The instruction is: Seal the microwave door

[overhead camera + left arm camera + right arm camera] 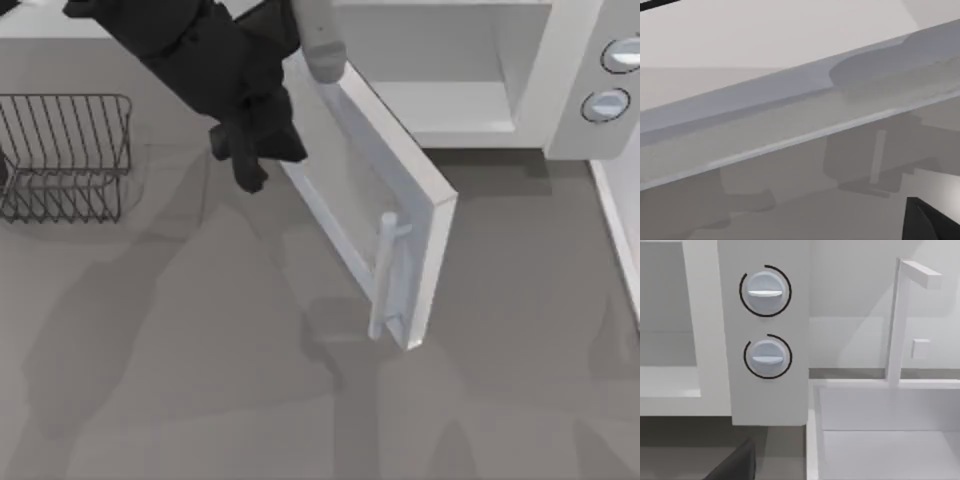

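White microwave door (375, 215) hangs open, swung out over the table from the microwave (520, 70) at the far edge, handle (383, 275) at its free end. Left gripper (250, 160) sits just beside its outer face near the hinge, so it's the nearer arm for the push; can't tell its finger gap.

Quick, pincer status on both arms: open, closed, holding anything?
Left pincer: against the outer face of the half-open microwave door, near its hinge side; holding nothing visible, fingers cannot be told.
Right pincer: cannot be told; its wrist camera faces the microwave's two knobs.
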